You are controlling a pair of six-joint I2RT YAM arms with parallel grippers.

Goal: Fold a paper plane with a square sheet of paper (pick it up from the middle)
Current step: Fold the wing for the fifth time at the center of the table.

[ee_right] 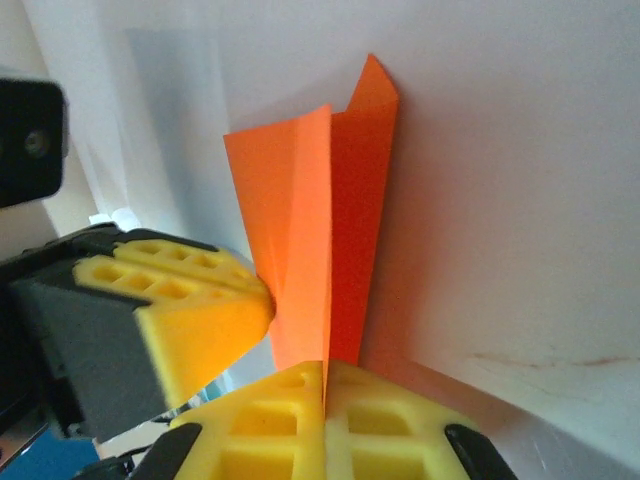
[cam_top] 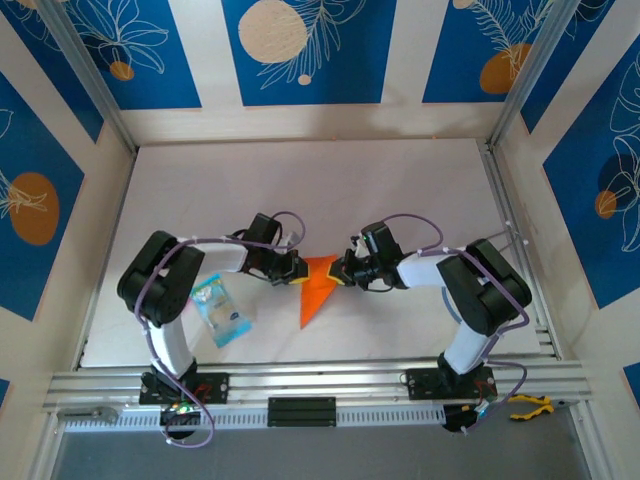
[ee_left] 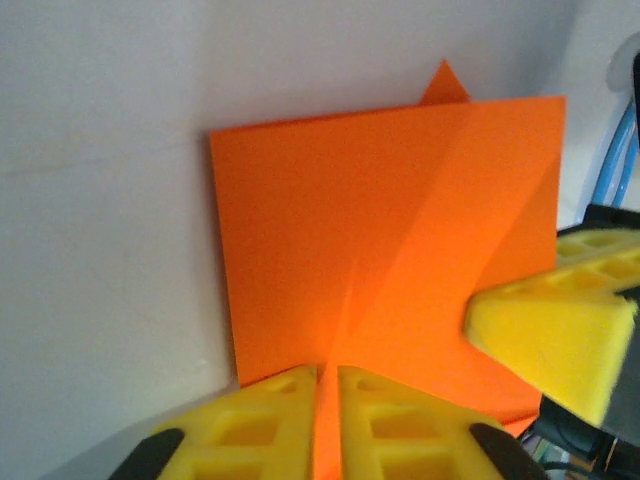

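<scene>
Two edges of the paper (cam_top: 318,285) are reached, one by the left tool (ee_left: 327,425), the opposite by the right tool (ee_right: 325,420), only the right one closed on it, at mid-desk (cam_top: 400,190). A fold is judged under way; next, halves must be aligned and the crease pressed.

We see L gripper (cam_top: 297,271) & R gripper (cam_top: 342,270) meeting at far edge of orange paper plane (cam_top: 317,292); blue-clear packet (cam_top: 220,310) lies near, to its L.
</scene>
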